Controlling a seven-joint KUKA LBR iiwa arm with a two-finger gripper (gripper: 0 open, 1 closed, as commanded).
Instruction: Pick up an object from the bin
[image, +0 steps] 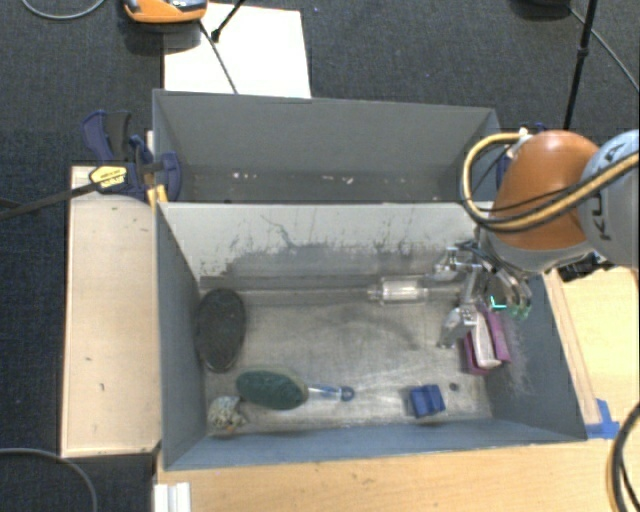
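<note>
The grey bin (320, 140) sits on a light wooden surface, and its floor is all scratched and scuffed. The gripper (465, 318) hangs low at the right side of the bin, right by a purple and pink block (489, 343) near the right wall, and I cannot tell if it is open, closed or has the block. A clear tube (400, 292) lies just left of it, a small blue thing (425, 401) is near the front, and a dark oval lump (220, 328) and a green brush (272, 390) are far off on the left.

Purple-pink oblong thing (488, 342), seemingly upright, at the right of the bin (320, 145), just beside the hand (463, 325).
</note>
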